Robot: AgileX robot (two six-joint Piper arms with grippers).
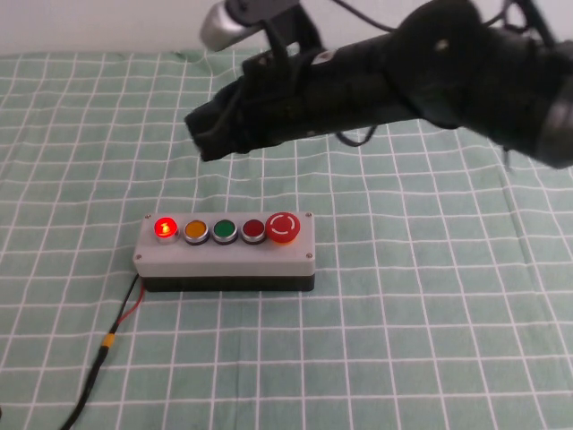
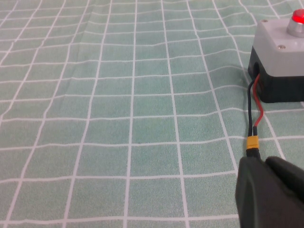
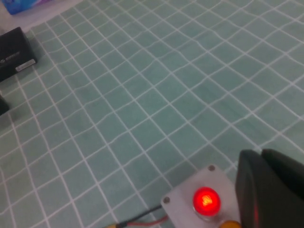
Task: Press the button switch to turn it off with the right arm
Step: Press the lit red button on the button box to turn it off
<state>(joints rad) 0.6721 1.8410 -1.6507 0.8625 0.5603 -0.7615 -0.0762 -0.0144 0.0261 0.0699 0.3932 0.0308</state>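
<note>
A grey switch box (image 1: 224, 258) on a black base lies on the green checked cloth, near the front middle. Its leftmost button (image 1: 165, 227) glows red; orange (image 1: 195, 229), green (image 1: 224, 229) and dark red (image 1: 253, 229) buttons and a large red mushroom button (image 1: 284, 227) follow to the right. My right gripper (image 1: 204, 134) hangs shut above and behind the box, holding nothing. In the right wrist view its tips (image 3: 260, 154) sit just beside the lit button (image 3: 206, 200). My left gripper (image 2: 263, 161) is shut and low, left of the box (image 2: 280, 35), out of the high view.
A black and red cable (image 1: 116, 327) with a yellow connector (image 2: 252, 142) runs from the box's left end toward the front edge, close to my left gripper. A flat black object (image 3: 16, 54) lies far off on the cloth.
</note>
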